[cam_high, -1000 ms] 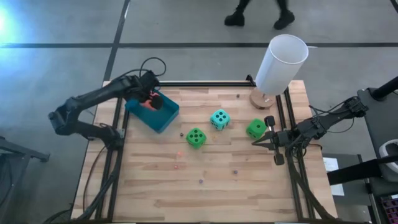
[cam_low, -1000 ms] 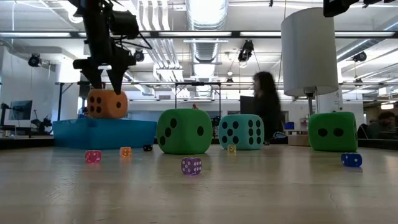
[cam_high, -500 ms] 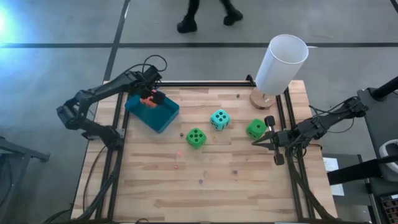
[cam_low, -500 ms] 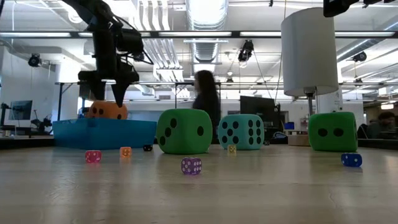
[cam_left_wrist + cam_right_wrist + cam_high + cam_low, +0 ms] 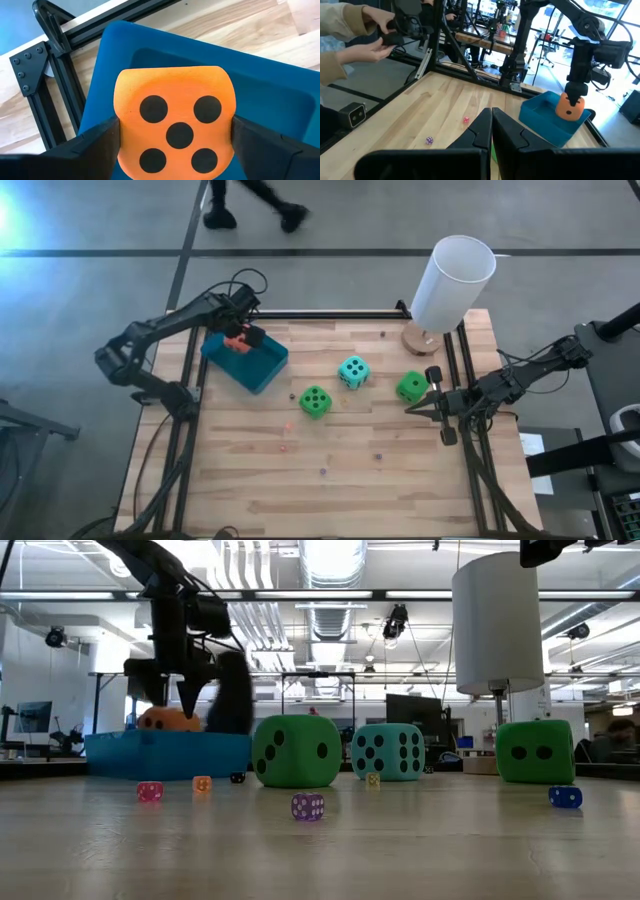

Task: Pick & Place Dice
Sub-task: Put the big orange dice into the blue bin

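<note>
The orange-red die [image 5: 175, 130] sits low inside the blue tray [image 5: 260, 85] at the table's far left. My left gripper [image 5: 170, 705] comes down on it and is shut on it. The tray wall [image 5: 168, 753] hides the die's lower half in the low view. Two green dice [image 5: 314, 401] [image 5: 411, 387] and the teal die [image 5: 352, 371] rest on the wooden table, mid to right. At the right edge my right gripper [image 5: 412, 408] hovers shut and holds nothing. My left gripper pinches the orange-red die by two opposite sides [image 5: 120, 135] between its fingers [image 5: 95, 145], coming steeply from above. The five-pip face points up at the wrist camera. The die is down inside the tray; whether its underside rests on the tray floor I cannot tell.
A tall white cylinder on a wooden base [image 5: 452, 280] stands at the far right corner. Several tiny coloured dice lie on the table, such as a pink one [image 5: 149, 791] and a purple one [image 5: 307, 806]. A person's hands [image 5: 375, 40] work beyond the table edge.
My left gripper has sunk with the orange-red die, from above the tray's rim down into the tray, its fingers staying as wide as before. A person has walked past behind the table.
</note>
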Robot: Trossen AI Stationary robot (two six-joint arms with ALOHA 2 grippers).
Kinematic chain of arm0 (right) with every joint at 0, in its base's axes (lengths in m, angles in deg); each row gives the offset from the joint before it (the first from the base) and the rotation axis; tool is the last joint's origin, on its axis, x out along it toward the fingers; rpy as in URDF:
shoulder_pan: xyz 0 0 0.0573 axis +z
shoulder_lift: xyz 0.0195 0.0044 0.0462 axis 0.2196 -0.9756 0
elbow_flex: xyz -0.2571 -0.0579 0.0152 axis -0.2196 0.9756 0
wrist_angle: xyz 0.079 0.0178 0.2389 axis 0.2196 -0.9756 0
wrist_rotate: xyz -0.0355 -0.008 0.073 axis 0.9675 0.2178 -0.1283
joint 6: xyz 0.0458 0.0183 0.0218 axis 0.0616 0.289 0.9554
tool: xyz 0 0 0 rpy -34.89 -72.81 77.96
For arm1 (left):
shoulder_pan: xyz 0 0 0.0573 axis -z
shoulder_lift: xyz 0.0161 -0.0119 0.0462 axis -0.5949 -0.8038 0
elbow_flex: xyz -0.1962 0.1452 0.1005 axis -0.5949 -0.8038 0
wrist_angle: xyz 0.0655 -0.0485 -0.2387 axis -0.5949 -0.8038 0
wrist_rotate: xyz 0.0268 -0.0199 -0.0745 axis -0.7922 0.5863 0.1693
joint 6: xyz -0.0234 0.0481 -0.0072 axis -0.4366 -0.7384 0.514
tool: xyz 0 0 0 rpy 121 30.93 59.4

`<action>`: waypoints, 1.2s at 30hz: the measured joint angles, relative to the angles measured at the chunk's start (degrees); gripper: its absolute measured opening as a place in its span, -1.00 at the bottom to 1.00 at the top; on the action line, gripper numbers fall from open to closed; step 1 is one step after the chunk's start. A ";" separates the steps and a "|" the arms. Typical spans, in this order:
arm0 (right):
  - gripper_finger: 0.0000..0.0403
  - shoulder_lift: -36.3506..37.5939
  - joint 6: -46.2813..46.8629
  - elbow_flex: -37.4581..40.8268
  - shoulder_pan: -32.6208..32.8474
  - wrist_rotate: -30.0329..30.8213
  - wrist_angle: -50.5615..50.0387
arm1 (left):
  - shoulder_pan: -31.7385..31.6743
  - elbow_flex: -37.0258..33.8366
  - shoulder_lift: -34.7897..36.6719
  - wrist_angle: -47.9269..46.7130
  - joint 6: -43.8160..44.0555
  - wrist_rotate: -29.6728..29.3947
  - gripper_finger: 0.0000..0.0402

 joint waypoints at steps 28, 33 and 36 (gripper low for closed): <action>-0.96 0.00 0.00 0.00 -0.01 0.00 0.02 | -1.09 -0.04 -1.48 0.44 -1.08 -0.54 0.79; -0.96 0.00 0.00 -0.02 0.01 -0.01 0.00 | -1.09 -0.04 -1.46 0.46 -0.88 -0.87 0.85; -0.96 0.00 0.00 0.00 0.01 0.00 0.02 | -1.09 -0.04 -1.48 0.63 -0.86 -0.92 0.93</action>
